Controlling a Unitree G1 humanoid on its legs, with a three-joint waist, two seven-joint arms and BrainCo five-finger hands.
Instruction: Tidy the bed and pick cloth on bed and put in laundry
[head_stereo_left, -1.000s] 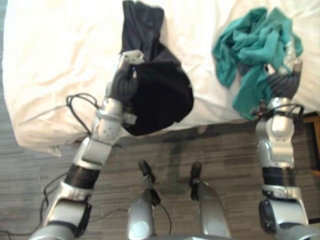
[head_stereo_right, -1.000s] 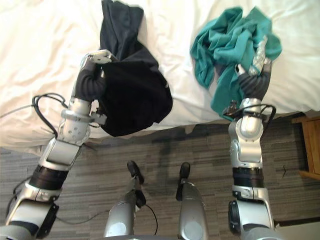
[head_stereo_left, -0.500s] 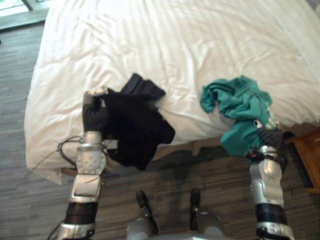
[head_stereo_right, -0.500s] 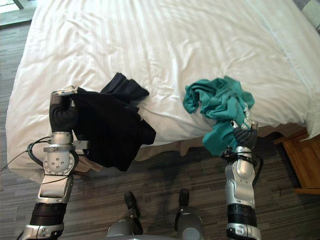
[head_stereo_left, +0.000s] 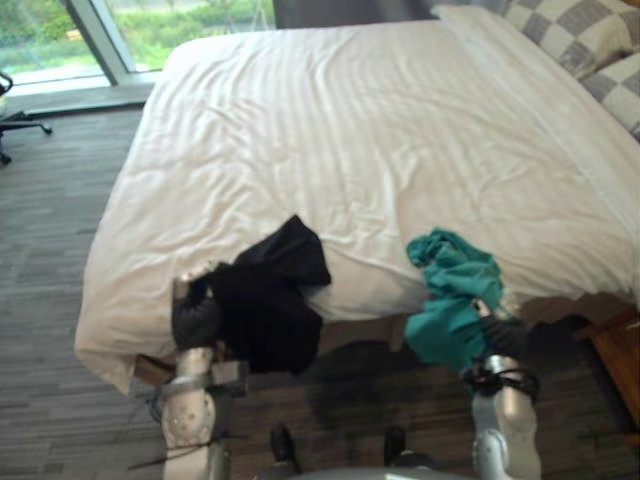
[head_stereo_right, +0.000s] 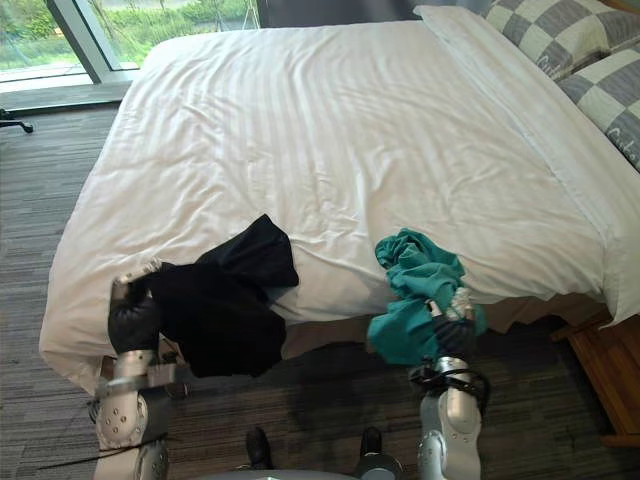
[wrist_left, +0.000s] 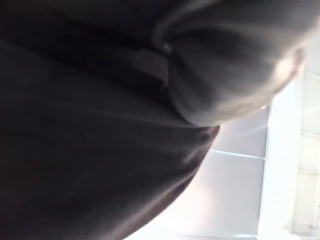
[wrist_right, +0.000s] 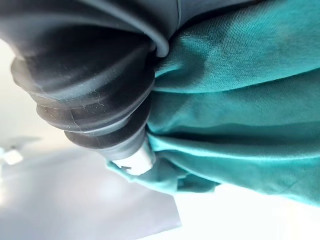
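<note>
The black cloth (head_stereo_left: 265, 310) is bunched up in the robot's left hand (head_stereo_left: 195, 318), whose fingers look curled round one edge of it. From there it spreads away to the hand's right: part lies on the white bed (head_stereo_left: 330, 140), and the rest droops down over the bed's near edge, lower than the hand. In the left wrist view it's dark fabric right up against the camera, so the grip itself can't be checked there.

The teal cloth (head_stereo_left: 450, 300) is the same story on the other side. The right hand (head_stereo_right: 450, 330) is clamped into it, with silver fingers poking out of the folds. One clump sits on the mattress just beyond the hand, and a bigger fold hangs off the bed edge beside the hand, toward the robot's middle. The right wrist view shows the teal fabric pressed tight against the hand's ribbed cover.

The two cloths are well apart from each other, each at the near edge of the bed. Past both hands the bed cover is smooth with a few light wrinkles. Checked pillows (head_stereo_left: 590, 40) sit at the far end, off to the right hand's side. A wooden stand (head_stereo_right: 600, 380) is on the grey floor (head_stereo_left: 50, 200) further out from the right hand, and a window (head_stereo_left: 150, 20) is way beyond the left hand.
</note>
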